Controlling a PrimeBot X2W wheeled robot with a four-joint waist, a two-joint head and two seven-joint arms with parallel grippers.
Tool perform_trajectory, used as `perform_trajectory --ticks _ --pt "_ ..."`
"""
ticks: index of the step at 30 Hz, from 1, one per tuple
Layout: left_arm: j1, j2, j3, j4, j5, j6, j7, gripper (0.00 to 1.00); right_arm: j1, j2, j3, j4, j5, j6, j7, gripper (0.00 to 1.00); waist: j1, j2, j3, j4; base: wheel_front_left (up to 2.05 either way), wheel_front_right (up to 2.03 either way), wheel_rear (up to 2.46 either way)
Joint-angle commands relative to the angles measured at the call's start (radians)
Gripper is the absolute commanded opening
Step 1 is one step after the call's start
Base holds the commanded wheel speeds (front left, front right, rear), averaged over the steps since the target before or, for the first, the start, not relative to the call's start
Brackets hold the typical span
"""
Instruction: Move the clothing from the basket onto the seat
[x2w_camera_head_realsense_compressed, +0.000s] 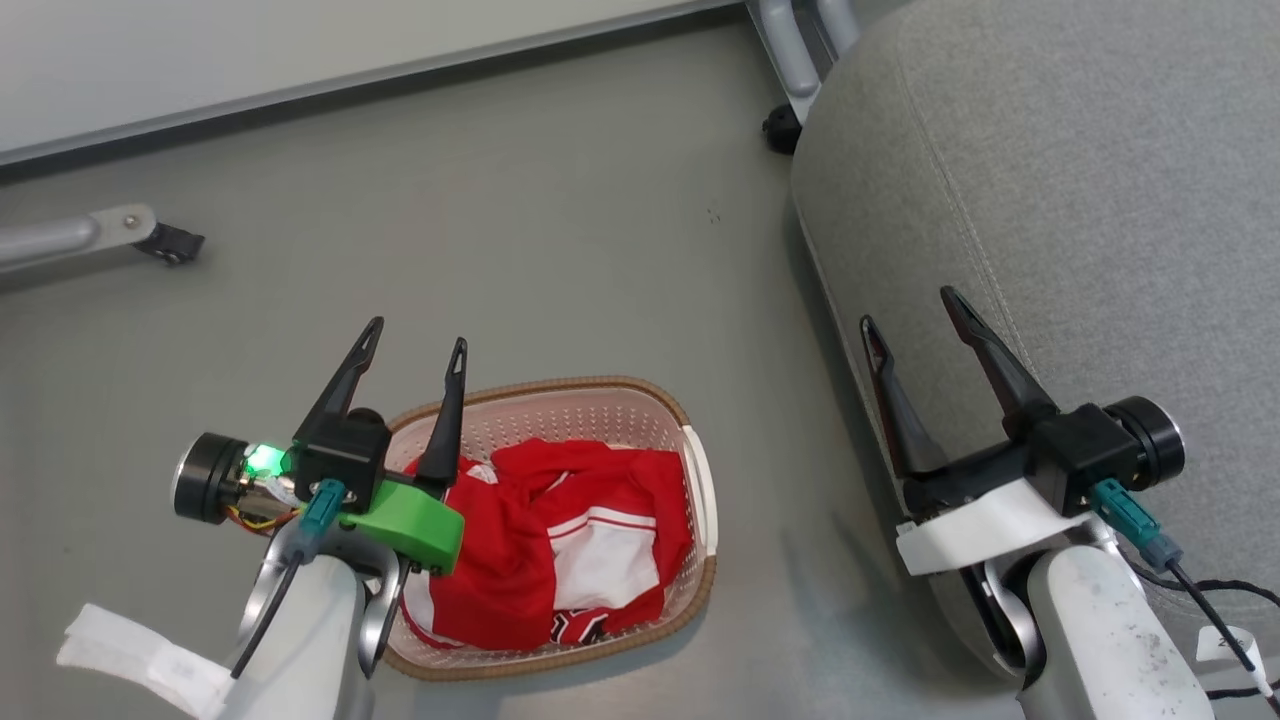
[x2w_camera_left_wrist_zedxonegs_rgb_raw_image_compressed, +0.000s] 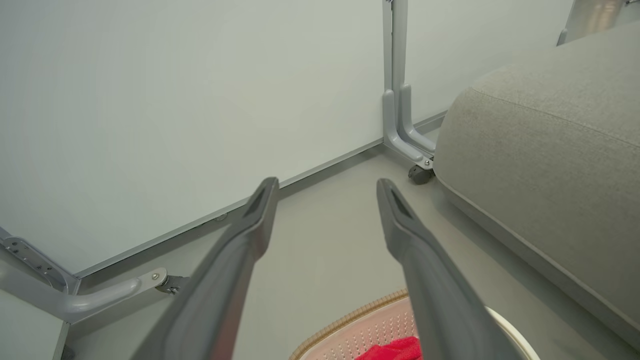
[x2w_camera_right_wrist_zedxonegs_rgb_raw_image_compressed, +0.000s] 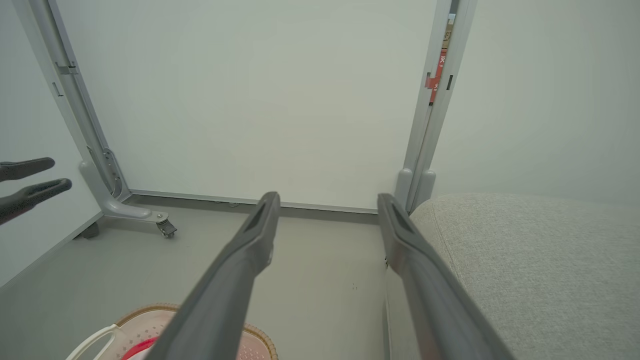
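Red clothing (x2w_camera_head_realsense_compressed: 560, 545) with white panels lies bunched inside the cream perforated basket (x2w_camera_head_realsense_compressed: 700, 480), which stands on the floor at the bottom centre of the head view. My left gripper (x2w_camera_head_realsense_compressed: 418, 345) hovers open over the basket's left rim, nothing between its fingers. My right gripper (x2w_camera_head_realsense_compressed: 912, 308) is open and empty in front of the big grey seat (x2w_camera_head_realsense_compressed: 1080, 220), which fills the right side. The left wrist view catches the basket's rim (x2w_camera_left_wrist_zedxonegs_rgb_raw_image_compressed: 345, 320), a scrap of the clothing (x2w_camera_left_wrist_zedxonegs_rgb_raw_image_compressed: 395, 349) and the seat (x2w_camera_left_wrist_zedxonegs_rgb_raw_image_compressed: 550, 150). The right wrist view shows the basket (x2w_camera_right_wrist_zedxonegs_rgb_raw_image_compressed: 150, 325) and the seat (x2w_camera_right_wrist_zedxonegs_rgb_raw_image_compressed: 540, 265).
Pale wall panels stand behind on grey metal legs with castors (x2w_camera_head_realsense_compressed: 170, 243) (x2w_camera_head_realsense_compressed: 780, 130). Open grey floor (x2w_camera_head_realsense_compressed: 560, 240) lies between basket, seat and panels. In the right wrist view, the left gripper's fingers (x2w_camera_right_wrist_zedxonegs_rgb_raw_image_compressed: 30, 185) show at the left edge.
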Motion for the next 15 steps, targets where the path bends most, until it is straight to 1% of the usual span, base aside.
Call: perform_trajectory --ticks 1,9,15 --pt "-0.039 0.016 -0.012 0.024 0.01 -0.009 -0.001 1.0 -0.027 -0.003 0.003 -0.011 0.009 0.0 -0.005 1.0 0.0 0.0 0.105 -0.086 0.0 0.0 0.0" --pt "-0.166 0.06 -0.082 0.153 0.034 -0.034 -0.001 1.0 -0.102 -0.003 0.021 -0.047 0.029 0.0 -0.005 1.0 0.0 0.0 0.236 -0.151 0.0 0.0 0.0" --pt "-0.256 0.089 -0.153 0.251 0.048 -0.045 -0.001 1.0 -0.145 -0.003 0.026 -0.079 0.041 0.0 -0.005 1.0 0.0 0.0 0.333 -0.179 0.0 0.0 0.0"
